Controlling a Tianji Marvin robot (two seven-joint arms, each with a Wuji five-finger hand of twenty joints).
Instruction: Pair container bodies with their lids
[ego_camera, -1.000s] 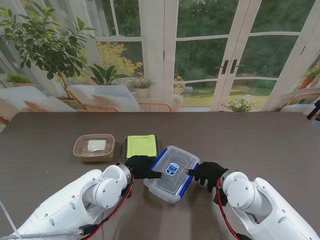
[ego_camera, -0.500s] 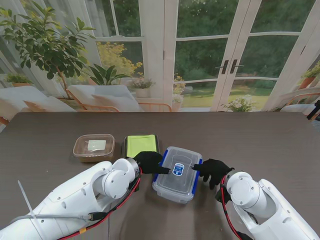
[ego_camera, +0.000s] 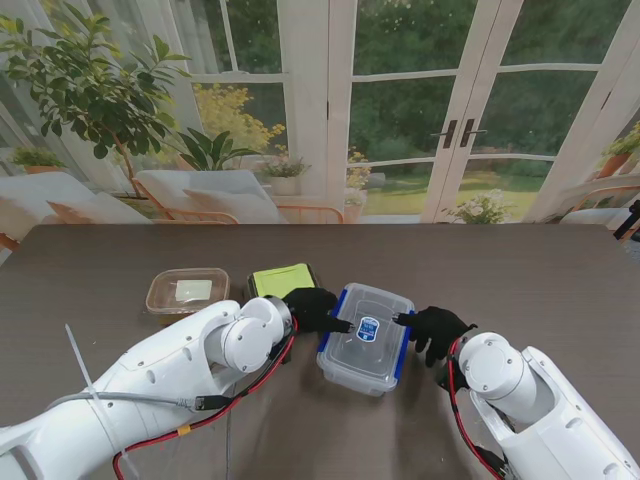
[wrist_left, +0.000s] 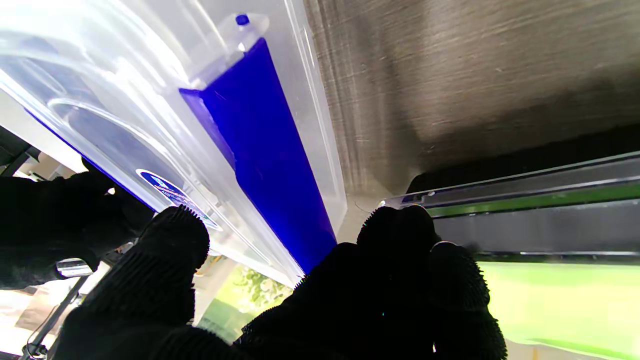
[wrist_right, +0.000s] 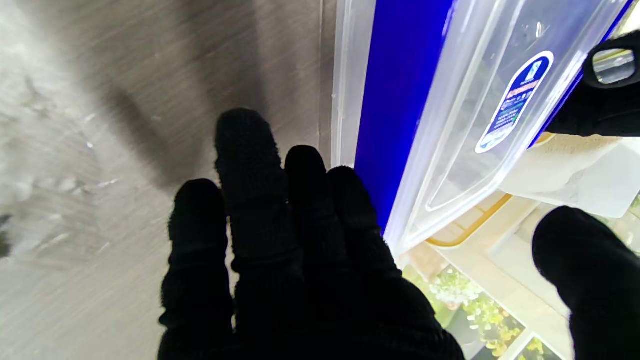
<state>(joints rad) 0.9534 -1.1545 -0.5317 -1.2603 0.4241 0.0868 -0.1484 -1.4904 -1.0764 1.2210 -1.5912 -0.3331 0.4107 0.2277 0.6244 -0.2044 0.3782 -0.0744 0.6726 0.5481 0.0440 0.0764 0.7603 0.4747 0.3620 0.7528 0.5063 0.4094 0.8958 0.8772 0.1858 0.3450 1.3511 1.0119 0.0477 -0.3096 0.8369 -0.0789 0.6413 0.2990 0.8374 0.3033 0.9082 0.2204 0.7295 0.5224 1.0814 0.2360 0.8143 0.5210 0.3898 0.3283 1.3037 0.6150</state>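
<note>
Since before, we moved the clear box (ego_camera: 367, 337) farther away, left hand (ego_camera: 312, 308) and right hand (ego_camera: 436, 329) both grasping it; we should squeeze evenly.

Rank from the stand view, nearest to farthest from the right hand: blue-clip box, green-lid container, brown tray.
1. Blue-clip box: touching the right hand, on its left side.
2. Green-lid container: beyond the box, further left.
3. Brown tray: leftmost of the three, farthest.

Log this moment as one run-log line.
both hands on clear box | left hand one side | right hand opposite | green-lidded container beside
</note>
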